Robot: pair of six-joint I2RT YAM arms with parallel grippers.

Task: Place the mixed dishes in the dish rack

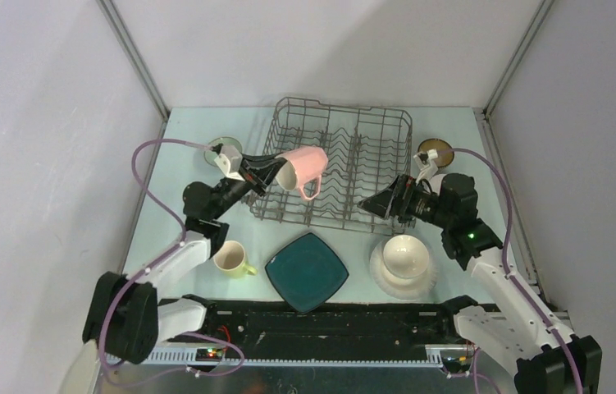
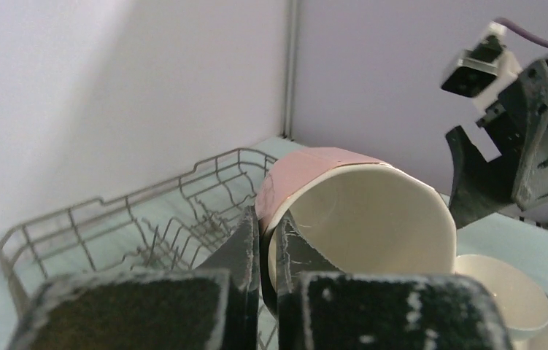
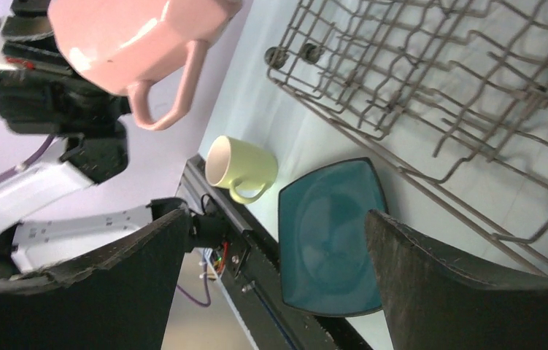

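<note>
Over the nine-o'clock side of the grey wire dish rack [image 1: 378, 123], the left gripper [image 1: 280, 174] pinches the glossy pink ceramic mug [image 1: 306, 164] by its rim, tipped seemingly for slotting in; the right gripper [image 1: 367, 203] gapes empty at five o'clock.

The pale table [image 1: 452, 123] bears a grey wire dish rack [image 1: 345, 156] below my left gripper [image 1: 276, 175]; behind it (toward my bases) sit a yellow-green ceramic mug [image 1: 230, 258], a dark teal square plate [image 1: 307, 272] and a white round plate [image 1: 378, 277].
</note>
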